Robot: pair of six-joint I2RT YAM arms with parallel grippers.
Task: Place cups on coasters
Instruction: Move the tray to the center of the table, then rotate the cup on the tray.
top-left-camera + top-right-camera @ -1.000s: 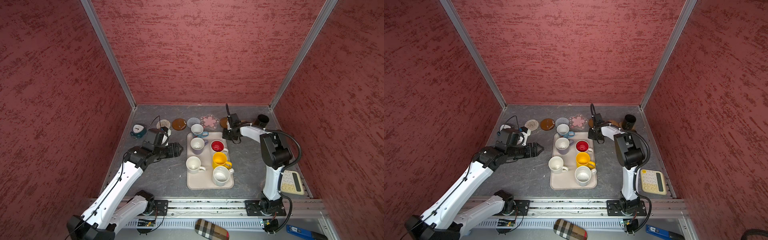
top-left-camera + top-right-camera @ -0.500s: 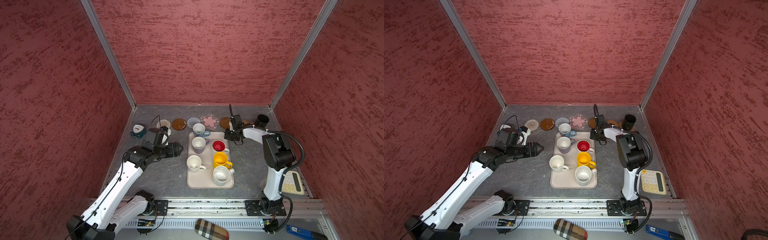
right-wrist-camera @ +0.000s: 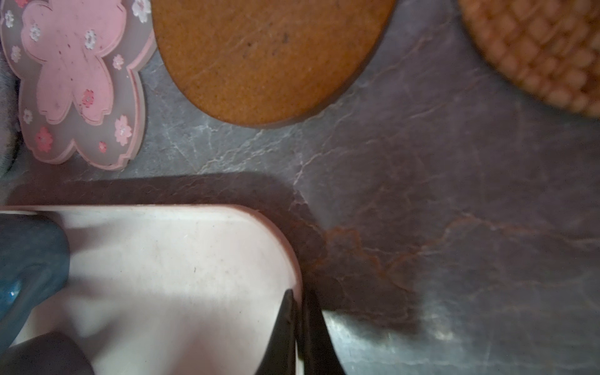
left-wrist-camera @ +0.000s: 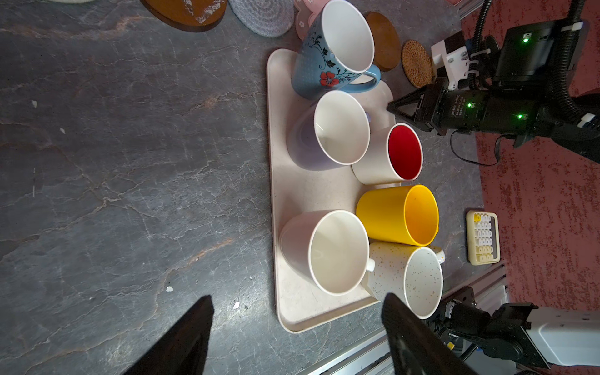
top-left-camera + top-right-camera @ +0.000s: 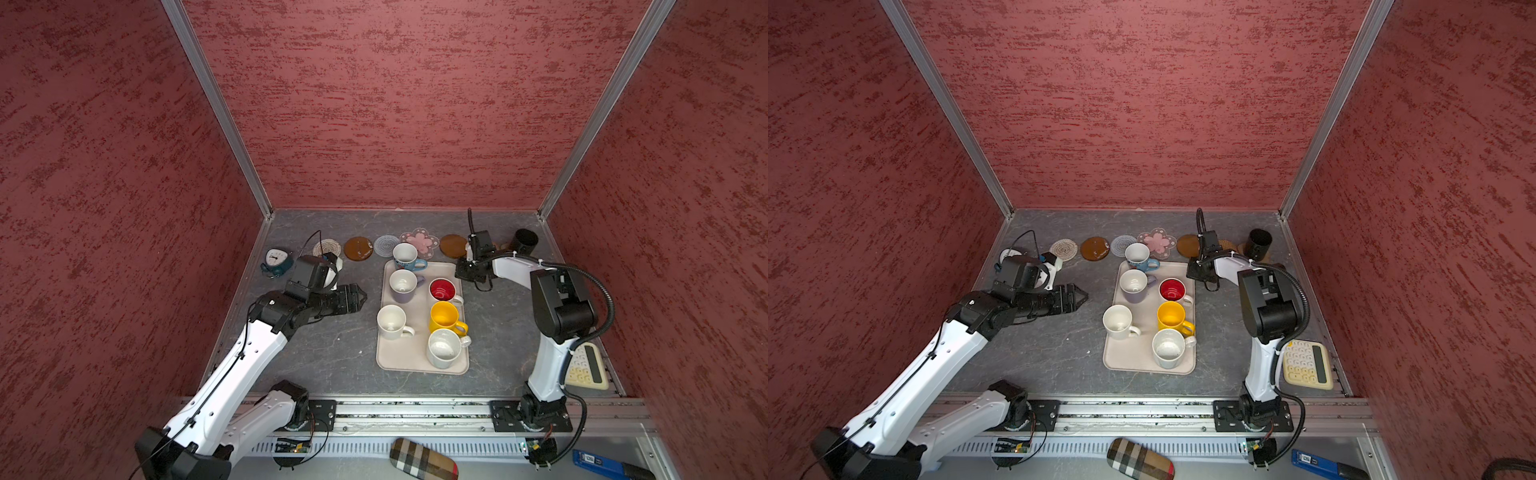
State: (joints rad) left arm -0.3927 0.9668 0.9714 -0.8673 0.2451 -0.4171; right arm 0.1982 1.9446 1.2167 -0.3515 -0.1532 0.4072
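On the grey marbled tabletop (image 5: 332, 357), the beige rectangular tray (image 5: 405, 357) carries six ceramic mugs (image 5: 392, 322). The left pincer (image 5: 361, 297) hangs wide open beside it; the right pincer (image 3: 298, 292) is pinched on its far-corner rim. Best release squarely, then lift the red-lined white mug (image 5: 442, 289) straight up toward the bare glossy brown disc coaster (image 5: 453, 246).

Lab booth: red walls (image 5: 395, 104), arm rail (image 5: 415, 409)
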